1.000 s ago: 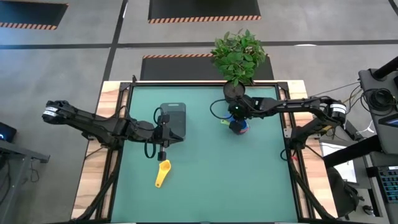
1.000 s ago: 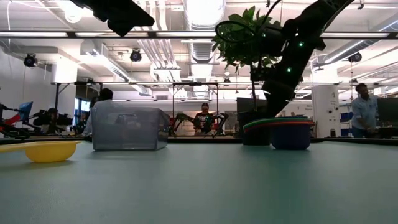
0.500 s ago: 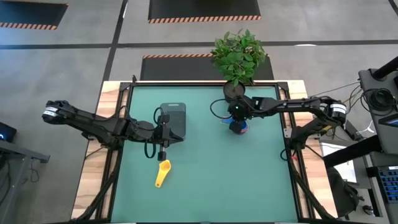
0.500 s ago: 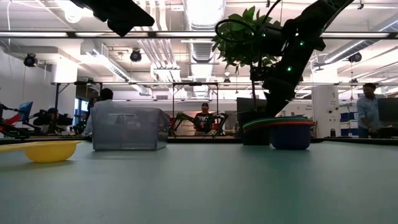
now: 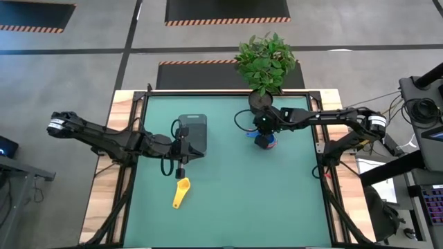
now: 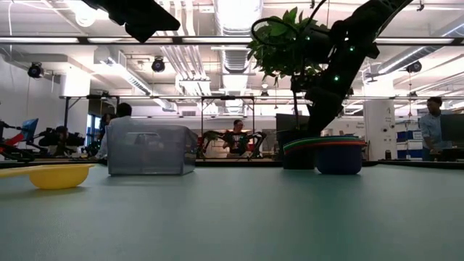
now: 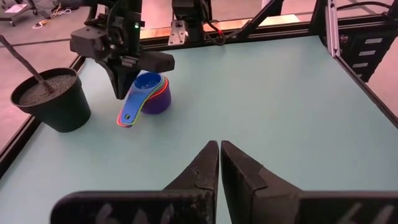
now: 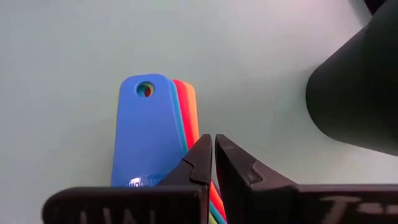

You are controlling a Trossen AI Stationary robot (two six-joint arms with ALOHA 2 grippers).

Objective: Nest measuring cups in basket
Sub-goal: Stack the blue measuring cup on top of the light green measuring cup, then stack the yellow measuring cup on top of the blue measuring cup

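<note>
A nested stack of measuring cups (image 5: 265,142) stands on its bowl near the black plant pot, with a blue handle (image 8: 146,134) on top and red and orange edges beside it. A lone yellow cup (image 5: 181,192) rests on the mat, also in the low view (image 6: 52,176). The dark grey basket (image 5: 194,133) stands left of centre. My right gripper (image 8: 213,149) is shut and hangs just over the stacked handles. My left gripper (image 7: 219,155) is shut and raised by the basket's near end (image 5: 185,153), pointing toward the stack. My right gripper's shut fingers (image 8: 200,158) point down over the long edge of the stacked handles (image 8: 189,118). I cannot tell whether they touch them. The stack (image 6: 330,154) stands upright on the table.
The black plant pot (image 5: 261,102) with its leafy plant stands at the far edge, right behind the stack, and shows beside it in the left wrist view (image 7: 53,99). Bare green mat (image 5: 263,200) spreads over the table's near half. People move in the room beyond.
</note>
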